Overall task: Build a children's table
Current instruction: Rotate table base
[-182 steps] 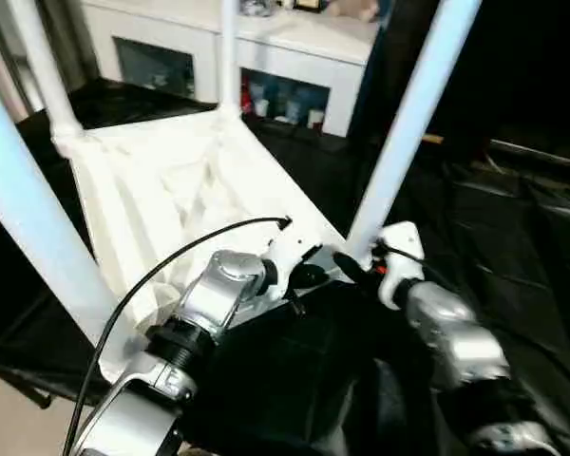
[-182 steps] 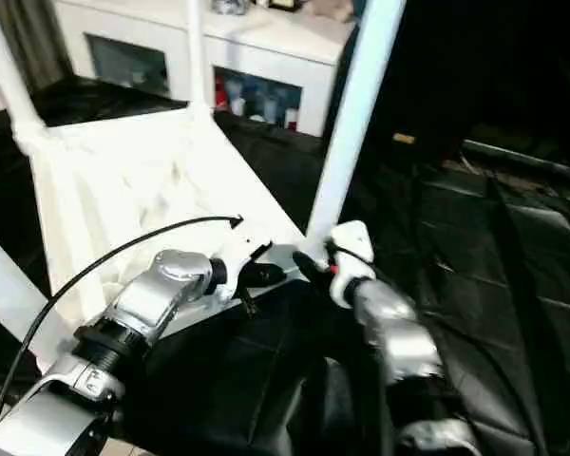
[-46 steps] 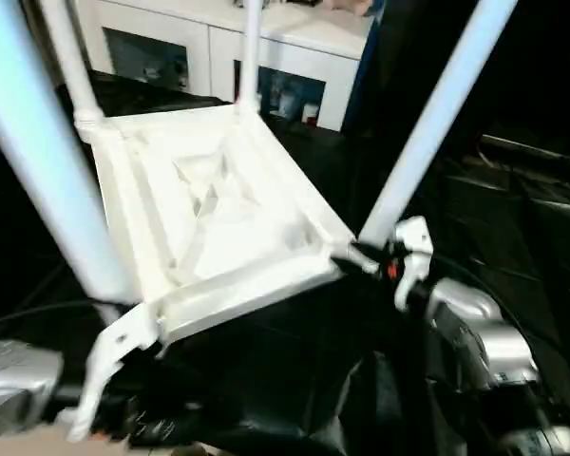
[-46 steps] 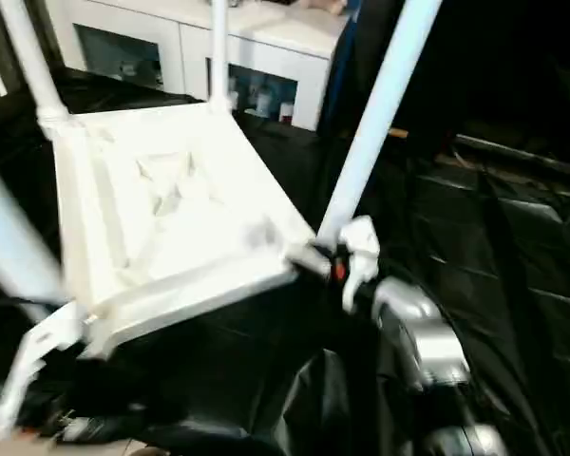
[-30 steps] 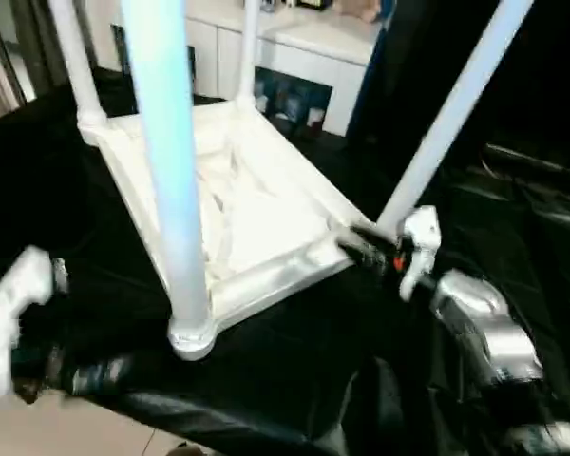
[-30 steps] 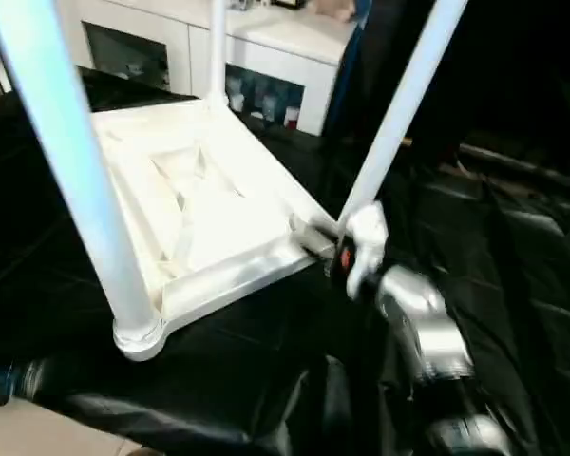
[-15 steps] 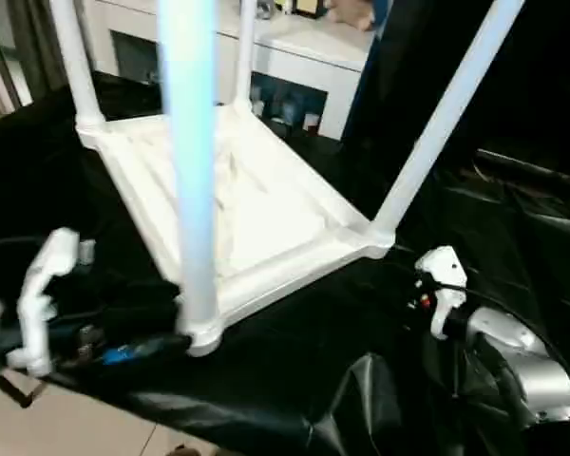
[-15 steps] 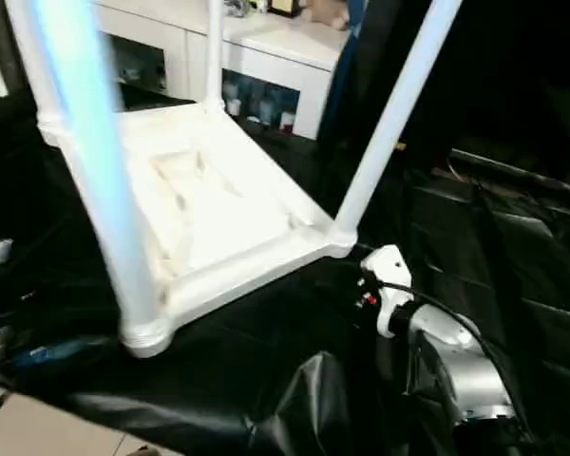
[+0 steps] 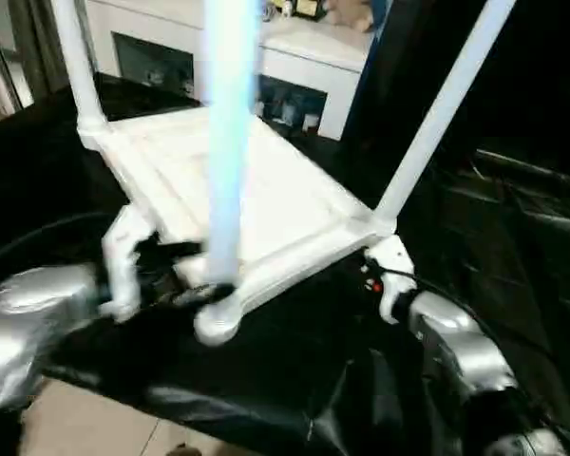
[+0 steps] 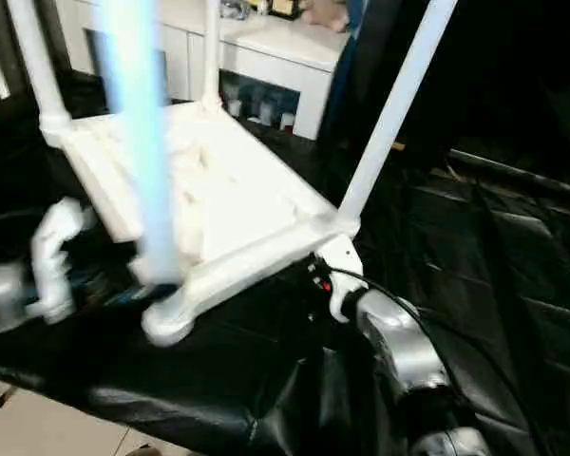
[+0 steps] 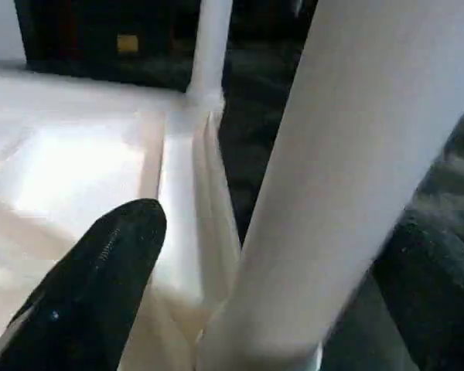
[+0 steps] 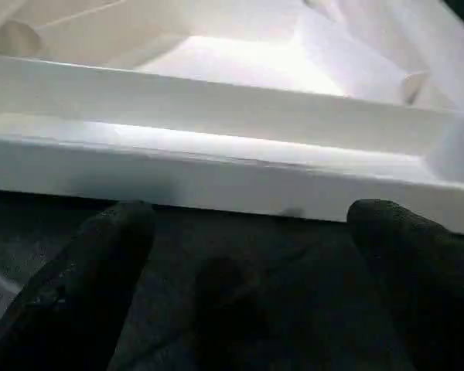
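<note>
The white children's table (image 9: 294, 209) lies upside down on black cloth with its legs pointing up. My left gripper (image 9: 185, 275) is open at the near left corner. In the left wrist view its black fingers (image 11: 100, 270) stand on either side of the base of the near left leg (image 11: 332, 170), not pressing it. My right gripper (image 9: 366, 273) is open at the near right corner, under the right leg (image 9: 437, 114). Its fingers (image 12: 108, 255) face the table's side rim (image 12: 216, 170) with nothing between them.
A white cabinet with glass doors (image 9: 294, 57) stands behind the table. Black cloth (image 9: 266, 380) covers the work surface and folds up in front of me. Pale floor (image 9: 85, 427) shows at the near left.
My right gripper has let go of the near right corner, opened wide, and now sits just short of the rim. My left gripper has come in from the left to straddle the near left leg.
</note>
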### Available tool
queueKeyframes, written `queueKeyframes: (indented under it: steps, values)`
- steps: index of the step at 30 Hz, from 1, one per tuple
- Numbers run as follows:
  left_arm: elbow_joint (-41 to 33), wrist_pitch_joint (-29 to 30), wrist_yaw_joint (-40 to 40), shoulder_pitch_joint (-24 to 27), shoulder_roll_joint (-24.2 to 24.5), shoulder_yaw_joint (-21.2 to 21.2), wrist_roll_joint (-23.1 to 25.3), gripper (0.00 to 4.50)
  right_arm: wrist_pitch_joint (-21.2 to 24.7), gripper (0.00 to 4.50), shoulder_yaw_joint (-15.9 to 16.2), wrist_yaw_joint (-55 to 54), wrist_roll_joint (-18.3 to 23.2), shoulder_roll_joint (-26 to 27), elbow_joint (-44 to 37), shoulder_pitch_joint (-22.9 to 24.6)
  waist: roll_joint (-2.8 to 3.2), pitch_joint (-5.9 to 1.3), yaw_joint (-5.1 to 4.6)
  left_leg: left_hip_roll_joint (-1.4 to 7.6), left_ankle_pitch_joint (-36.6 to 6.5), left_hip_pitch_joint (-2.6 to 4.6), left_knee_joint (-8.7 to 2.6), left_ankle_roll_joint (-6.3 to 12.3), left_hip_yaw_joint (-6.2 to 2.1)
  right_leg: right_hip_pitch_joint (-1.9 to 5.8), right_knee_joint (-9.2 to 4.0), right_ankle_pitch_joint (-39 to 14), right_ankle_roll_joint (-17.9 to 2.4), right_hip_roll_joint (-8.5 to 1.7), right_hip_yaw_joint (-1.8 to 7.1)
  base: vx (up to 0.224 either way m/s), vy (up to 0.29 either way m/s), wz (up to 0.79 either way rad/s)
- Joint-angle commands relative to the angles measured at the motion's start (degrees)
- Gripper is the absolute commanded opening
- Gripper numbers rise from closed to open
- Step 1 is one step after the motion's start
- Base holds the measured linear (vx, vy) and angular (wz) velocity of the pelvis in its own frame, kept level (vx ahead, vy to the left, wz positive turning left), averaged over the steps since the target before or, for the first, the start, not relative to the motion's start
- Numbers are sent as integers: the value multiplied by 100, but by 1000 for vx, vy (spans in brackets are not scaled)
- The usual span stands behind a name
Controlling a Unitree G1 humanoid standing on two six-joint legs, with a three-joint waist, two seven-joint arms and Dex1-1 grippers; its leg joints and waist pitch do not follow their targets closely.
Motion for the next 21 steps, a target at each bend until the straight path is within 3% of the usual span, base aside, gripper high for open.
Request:
queueKeyframes:
  steps: [1, 4, 6, 7, 8, 10, 13, 16, 21]
  values:
    - [-67, -113, 9, -272, -134, -204, -81, 450, -5, 445, 18, -89, -80, -33, 146, -115, 175, -261, -22, 116, -2248, 147, -478, -511, -76, 97, -456, -1860, -785, -287, 194, 0, 0, 0]
    - [-176, 23, -125, -539, -439, -458, -279, 450, -73, 445, 96, -150, -185, 9, 390, -254, 146, -289, -22, 103, -1900, 90, -466, -494, -67, 163, -399, -1481, -822, -288, 190, 0, 0, 0]
    - [-402, 213, -273, -770, -861, -860, -531, 450, -183, 445, 162, -226, -339, 96, 684, -411, 203, -305, -19, 110, -1685, 100, -449, -500, -50, 163, -371, -1194, -896, -293, 197, 0, 0, 0]
    - [-402, 213, -273, -770, -861, -860, -531, 450, -183, 445, 162, -226, -339, 96, 684, -411, 178, -312, -9, 101, -1583, 102, -434, -487, -33, 164, -366, -1022, -942, -278, 190, 0, 0, 0]
    - [-497, 244, -339, -826, -1034, -1131, -528, 450, -235, 445, 170, -272, -376, 136, 783, -465, 177, -310, -6, 111, -1568, 108, -434, -476, -27, 159, -363, -962, -970, -281, 194, 0, 0, 0]
    - [-535, 215, -377, -879, -1215, -1393, -467, 450, -264, 445, 163, -316, -388, 180, 860, -518, 184, -316, -13, 91, -1373, 65, -432, -463, -32, 211, -329, -709, -977, -259, 184, 0, 0, 0]
    - [-453, 134, -332, -1023, -1574, -1829, -353, 450, -316, 445, 192, -382, -395, 258, 959, -608, 210, -330, -55, 95, -1192, 61, -417, -412, -33, 242, -313, -412, -984, -251, 186, 0, 0, 0]
    - [-171, -102, -139, -1184, -1954, -2135, -43, 450, -386, 445, 220, -387, -437, 329, 1019, -655, 189, -320, -73, 92, -1221, 67, -414, -369, -24, 243, -334, -432, -1017, -247, 186, 0, 0, 0]
    - [286, -496, 326, -1366, -2294, -2290, 459, 450, -511, 445, 186, -422, -491, 380, 1204, -739, 162, -302, -130, 111, -1579, 56, -427, -344, -48, 235, -410, -1096, -902, -274, 186, 0, 0, 0]
